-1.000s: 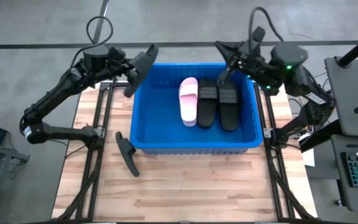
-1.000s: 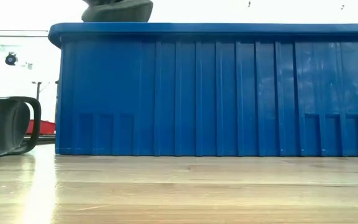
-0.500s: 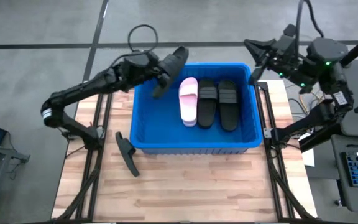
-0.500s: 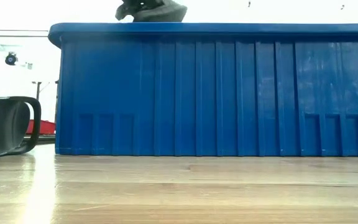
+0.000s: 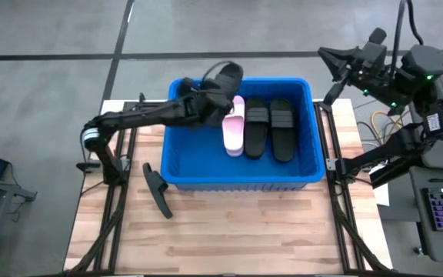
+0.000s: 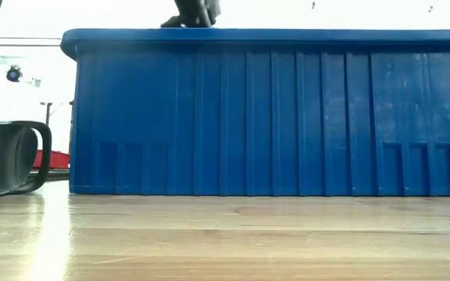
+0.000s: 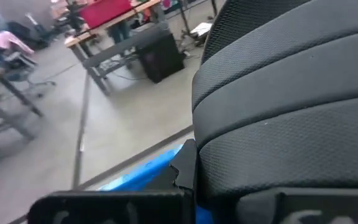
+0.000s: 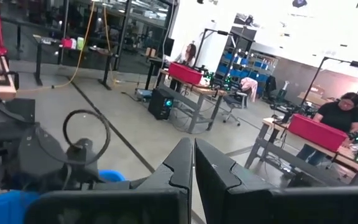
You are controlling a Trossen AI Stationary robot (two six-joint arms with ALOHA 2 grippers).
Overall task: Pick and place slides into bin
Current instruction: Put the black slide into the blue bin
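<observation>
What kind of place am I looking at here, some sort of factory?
More likely a robotics lab or workshop: a wooden table with two robot arms and a blue bin, rows of workbenches, and a person at one.

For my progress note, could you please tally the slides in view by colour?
Black rubber slides: 4 — two lying in the bright blue plastic bin at and, one held over it, one on the wooden table
Light pink rubber slides: 1
Total: 5

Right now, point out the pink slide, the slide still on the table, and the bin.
pink slide [image 5: 233, 125]: high view, on its strap.
black slide on the table [image 5: 157, 190]: high view, mid-sole.
bin [image 5: 241, 181]: high view, near rim.
</observation>
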